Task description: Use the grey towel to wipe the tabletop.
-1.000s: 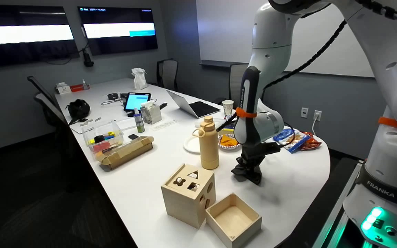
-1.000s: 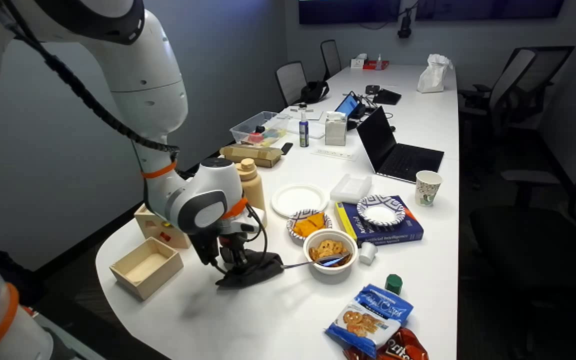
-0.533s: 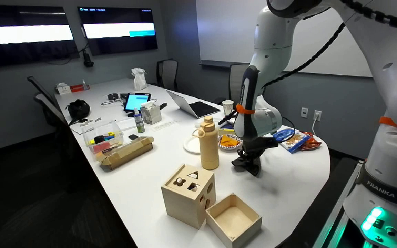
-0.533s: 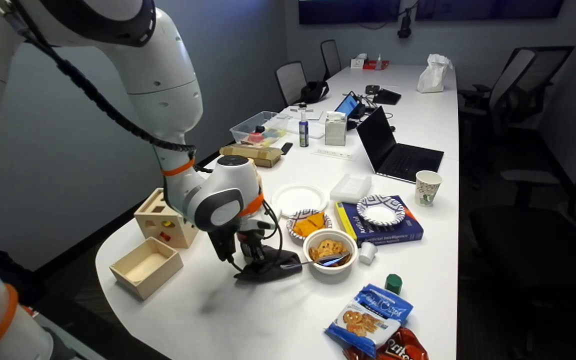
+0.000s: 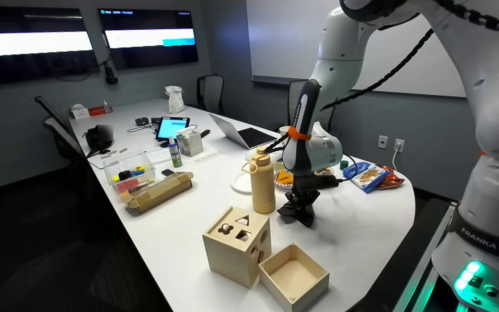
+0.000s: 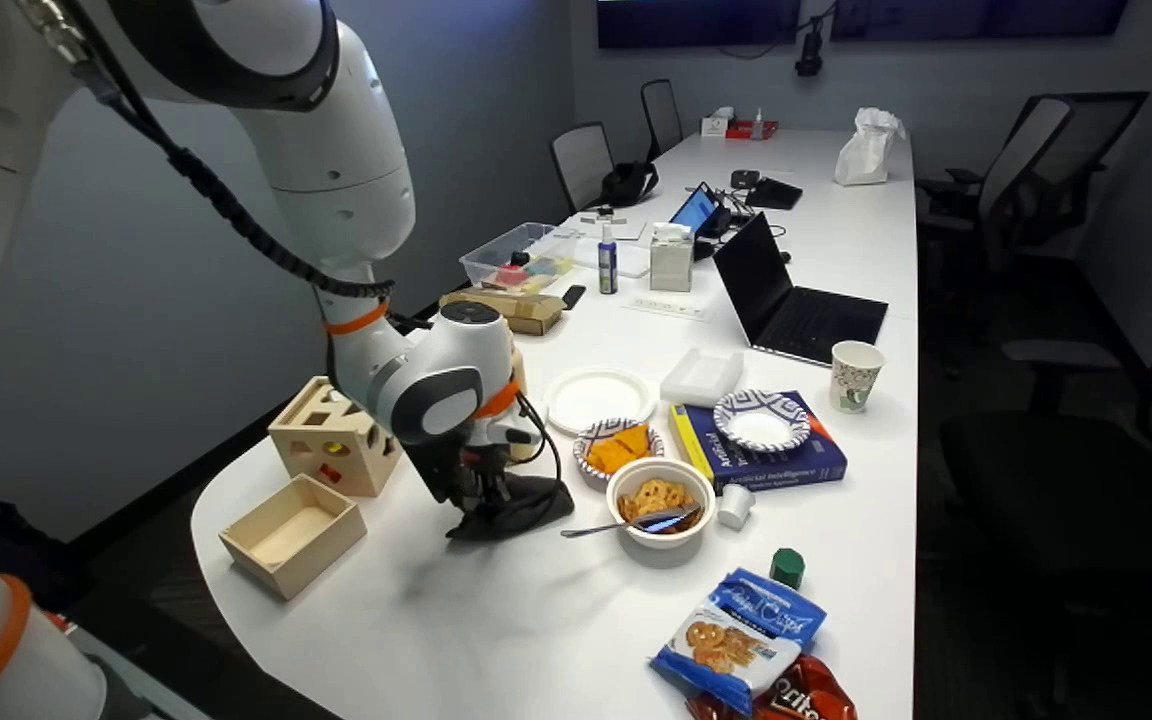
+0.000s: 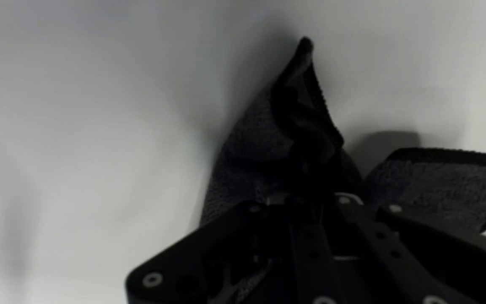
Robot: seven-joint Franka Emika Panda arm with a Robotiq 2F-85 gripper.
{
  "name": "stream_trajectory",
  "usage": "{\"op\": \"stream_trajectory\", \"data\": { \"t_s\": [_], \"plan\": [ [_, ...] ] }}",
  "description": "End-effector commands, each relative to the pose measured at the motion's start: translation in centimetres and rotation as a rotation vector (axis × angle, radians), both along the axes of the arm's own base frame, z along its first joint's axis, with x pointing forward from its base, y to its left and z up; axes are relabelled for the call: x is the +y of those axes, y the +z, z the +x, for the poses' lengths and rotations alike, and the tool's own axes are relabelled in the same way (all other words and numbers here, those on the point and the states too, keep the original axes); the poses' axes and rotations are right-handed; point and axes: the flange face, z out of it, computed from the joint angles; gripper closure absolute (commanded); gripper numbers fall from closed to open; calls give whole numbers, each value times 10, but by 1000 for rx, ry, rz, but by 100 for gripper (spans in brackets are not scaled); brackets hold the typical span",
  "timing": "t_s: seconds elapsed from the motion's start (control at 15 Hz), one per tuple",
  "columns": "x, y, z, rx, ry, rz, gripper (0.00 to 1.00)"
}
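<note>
Grey nubby towel, peaked, black-hemmed, fast in the clenched hand, smooth white tabletop below.

A long white table with a rounded end carries a tan loop-handled bottle, a pale wooden cube with cut-out shapes, an open-topped wooden box and a round white plate.
</note>
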Motion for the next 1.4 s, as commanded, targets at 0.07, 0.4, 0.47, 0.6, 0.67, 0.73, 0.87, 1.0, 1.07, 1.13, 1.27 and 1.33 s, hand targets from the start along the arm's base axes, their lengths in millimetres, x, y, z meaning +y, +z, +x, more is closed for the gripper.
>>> {"op": "stream_trajectory", "data": {
  "t_s": [0.07,0.4,0.47,0.6,0.67,0.73,0.87,1.0,1.07,1.13,1.27,1.33],
  "plan": [
    [-5,0,-50,150,-39,-7,99],
    [-43,6,-107,239,-266,-122,99],
    [-54,6,-115,229,-311,-145,99],
    [-78,3,-120,195,-367,-181,99],
    [-88,3,-117,165,-390,-192,99],
    [-96,4,-111,128,-403,-185,99],
    [-105,6,-94,62,-431,-158,99],
    [-104,9,-75,2,-428,-119,99],
    [-100,9,-66,-18,-411,-96,99],
    [-94,8,-57,-29,-380,-58,99],
    [-80,8,-45,-13,-313,47,99],
    [-73,5,-47,0,-280,89,99]
  ]
}}
